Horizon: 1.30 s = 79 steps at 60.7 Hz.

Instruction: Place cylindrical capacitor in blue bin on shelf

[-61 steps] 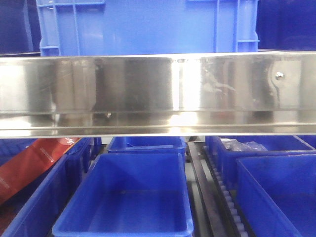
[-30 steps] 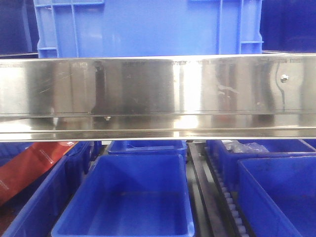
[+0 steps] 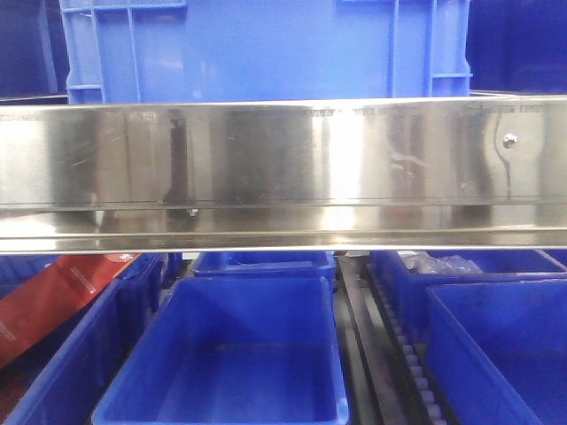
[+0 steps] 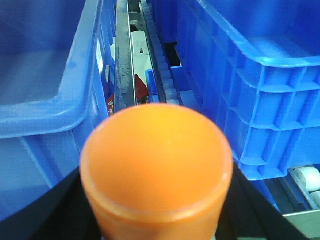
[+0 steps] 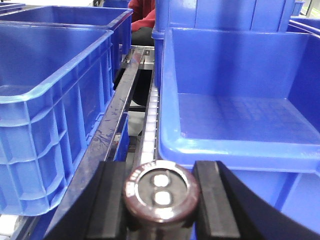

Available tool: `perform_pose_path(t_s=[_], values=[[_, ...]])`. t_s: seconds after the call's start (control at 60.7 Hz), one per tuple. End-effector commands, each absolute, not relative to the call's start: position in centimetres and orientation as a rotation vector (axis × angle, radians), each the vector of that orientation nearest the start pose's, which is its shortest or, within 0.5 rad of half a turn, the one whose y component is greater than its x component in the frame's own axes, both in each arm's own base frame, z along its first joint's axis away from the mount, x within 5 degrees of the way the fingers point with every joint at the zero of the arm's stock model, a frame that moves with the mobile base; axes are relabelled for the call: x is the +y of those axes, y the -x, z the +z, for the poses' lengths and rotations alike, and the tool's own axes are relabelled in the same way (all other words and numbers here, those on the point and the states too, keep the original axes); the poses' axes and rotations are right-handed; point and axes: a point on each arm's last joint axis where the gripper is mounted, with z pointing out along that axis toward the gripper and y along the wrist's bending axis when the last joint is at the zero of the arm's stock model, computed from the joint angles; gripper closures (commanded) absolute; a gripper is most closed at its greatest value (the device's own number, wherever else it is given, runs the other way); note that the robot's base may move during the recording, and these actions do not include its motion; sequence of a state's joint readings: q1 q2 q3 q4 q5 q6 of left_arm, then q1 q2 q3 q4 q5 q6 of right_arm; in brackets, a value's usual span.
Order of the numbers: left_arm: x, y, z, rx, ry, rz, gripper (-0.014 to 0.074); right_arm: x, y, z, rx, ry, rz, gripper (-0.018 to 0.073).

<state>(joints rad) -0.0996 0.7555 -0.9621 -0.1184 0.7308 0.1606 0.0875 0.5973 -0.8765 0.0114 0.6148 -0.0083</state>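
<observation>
In the right wrist view my right gripper (image 5: 161, 202) is shut on the cylindrical capacitor (image 5: 161, 192), a dark brown stub with a silvery top showing two pale terminals. It is held between the black fingers (image 5: 112, 200), just short of the near rim of an open blue bin (image 5: 235, 110). In the left wrist view my left gripper (image 4: 156, 222) is shut on an orange round-topped cylinder (image 4: 156, 165), between two blue bins. The front view shows the shelf's shiny steel rail (image 3: 283, 168) and an empty blue bin (image 3: 226, 363) below it. Neither gripper shows there.
A large blue crate (image 3: 266, 49) stands on the tier above the rail. More blue bins sit left (image 5: 50, 100) and right (image 3: 505, 345). A roller track (image 5: 150, 125) and a metal divider (image 5: 112, 130) run between the bins. A red packet (image 3: 53, 297) lies lower left.
The front view has not shifted: the steel rail and its screw sit where they did a second ago. Nothing has visibly changed.
</observation>
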Motion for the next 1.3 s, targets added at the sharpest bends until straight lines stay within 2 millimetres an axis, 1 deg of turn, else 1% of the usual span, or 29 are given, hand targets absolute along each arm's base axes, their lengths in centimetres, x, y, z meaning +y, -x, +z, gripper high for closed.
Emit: perform_pose_path(t_s=[0.0,0.264,0.511,0.593,0.692,0.791,0.923,1.038,1.104,1.17,1.22,1.286], values=[[-2.2,-13.5,40.3,1.961,-0.221,-0.105,0.0707,0.9,-10.1,40.7,1.778,0.088,0.058,0.0670],[-2.2,-13.6,40.4,1.950,-0.219,-0.105,0.0707,0.9,-10.1,40.7,1.778,0.088,0.058,0.0670],[-2.2,-13.8,40.9,1.898,-0.204,-0.114,0.0707,0.9,-10.1,40.7,1.778,0.088,0.058,0.0670],[-2.3,-14.1,41.4,1.898,-0.208,-0.116,0.0707,0.9,-10.1,40.7,1.778,0.088,0.058,0.0670],[-3.1,-15.0,42.5,1.909,-0.259,-0.147,0.0707,0.9,-10.1,40.7,1.778,0.088,0.058,0.0670],[-4.8,-16.1,44.6,1.876,-0.345,-0.209,0.0707,0.9,-10.1,40.7,1.778,0.088,0.058,0.0670],[-7.9,-18.5,47.3,1.848,-0.461,-0.280,0.0707,0.9,-10.1,40.7,1.778,0.088,0.058,0.0670],[-11.0,-21.5,48.8,1.847,-0.541,-0.331,0.0707,0.9,-10.1,40.7,1.778,0.088,0.058,0.0670],[-12.7,-23.6,48.8,1.857,-0.568,-0.347,0.0707,0.9,-10.1,40.7,1.776,0.088,0.058,0.0670],[-14.1,-25.3,48.9,1.857,-0.585,-0.361,0.0707,0.9,-10.1,40.7,1.774,0.088,0.058,0.0670],[-15.3,-26.8,48.5,1.871,-0.598,-0.369,0.0707,0.9,-10.1,40.8,1.772,0.088,0.058,0.0670],[-16.8,-28.9,47.3,1.902,-0.616,-0.371,0.0707,0.9,-10.2,41.0,1.745,0.087,0.059,0.0670]])
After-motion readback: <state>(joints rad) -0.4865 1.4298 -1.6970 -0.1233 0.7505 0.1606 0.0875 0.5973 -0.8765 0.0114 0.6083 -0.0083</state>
